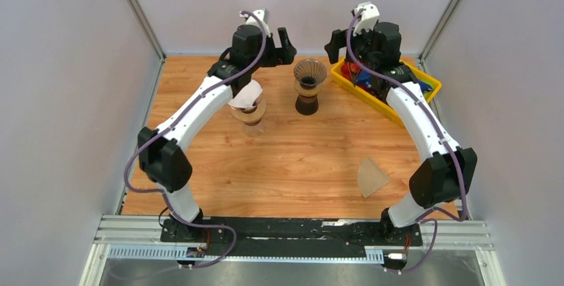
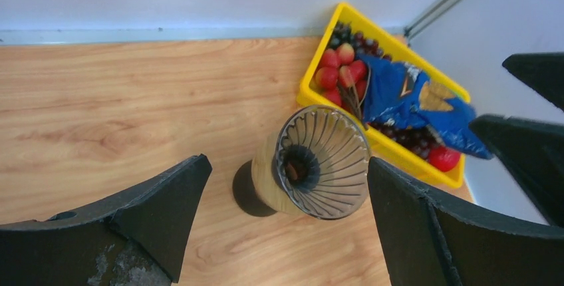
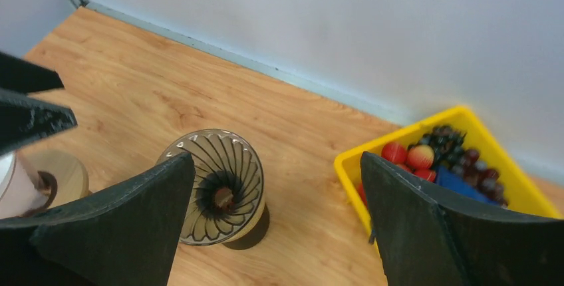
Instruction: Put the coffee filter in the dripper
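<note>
**A:** Where's the coffee filter?

**B:** The brown coffee filter [image 1: 372, 177] lies flat on the table [image 1: 299, 159], front right, just beside the right arm's elbow and well apart from both grippers.

**A:** Which way does it point?

**B:** Its narrow corner seems to aim right, toward that elbow, and the wide edge faces left. That puts its long axis roughly across the table, but it's too small to be sure.

**A:** And the dripper?

**B:** The glass dripper [image 1: 310, 72] stands upright at the back middle, mouth up, on a dark base.

**A:** The grippers?

**B:** The left gripper [image 1: 286, 45] hangs just left of the dripper and the right gripper [image 1: 336, 44] just right of it. Both have their fingers spread wide, with nothing between them.

**A:** Anything else?

**B:** A second dripper [image 1: 251, 114] sits under the left arm with a white filter [image 1: 245, 96] tilted in it. A yellow tray [image 1: 346, 81] of fruit and a blue bag [image 2: 406, 100] is at the back right.
</note>
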